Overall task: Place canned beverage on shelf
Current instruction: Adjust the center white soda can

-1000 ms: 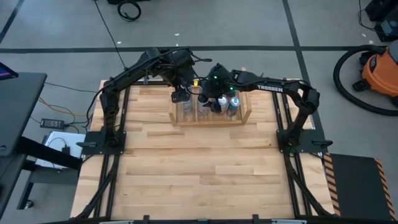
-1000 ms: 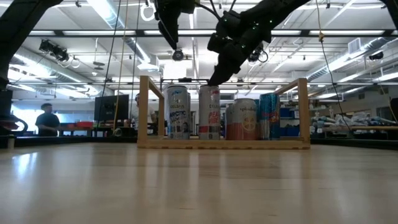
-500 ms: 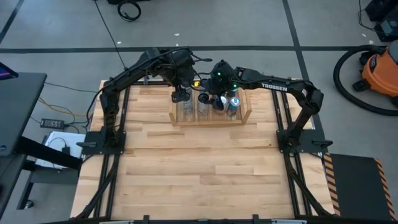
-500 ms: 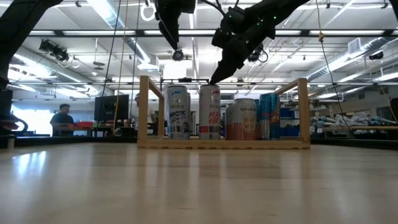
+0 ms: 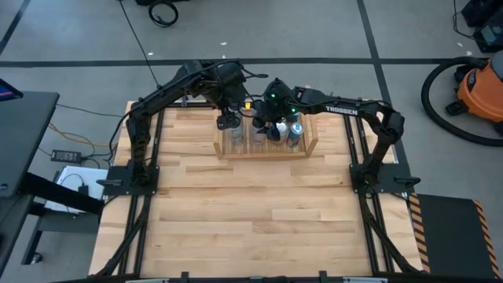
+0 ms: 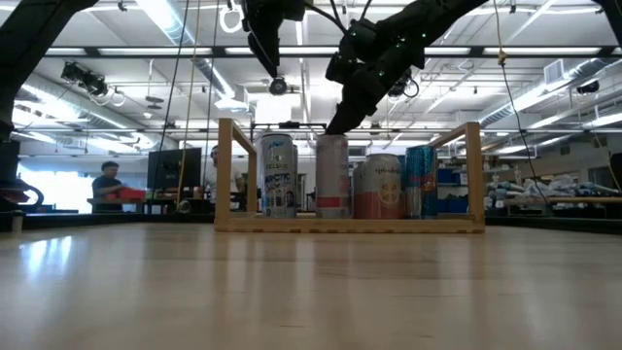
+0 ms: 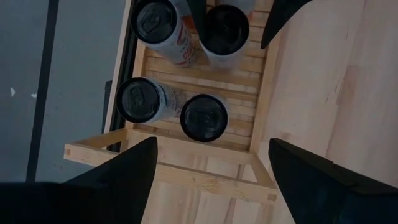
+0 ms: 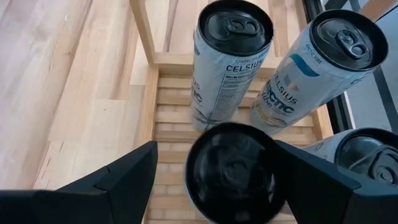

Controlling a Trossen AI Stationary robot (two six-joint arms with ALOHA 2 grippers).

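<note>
Wrist views show each open hand (image 8: 211,180) seemingly empty above shelf (image 8: 163,112) cans (image 8: 231,59).

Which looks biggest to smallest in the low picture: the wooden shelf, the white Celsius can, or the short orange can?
1. The shelf, by far the widest.
2. The white Celsius can, taller.
3. The short orange can, though wider than the Celsius can.

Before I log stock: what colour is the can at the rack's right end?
Blue with some red, on the rightmost can; the low view shows it best.
</note>
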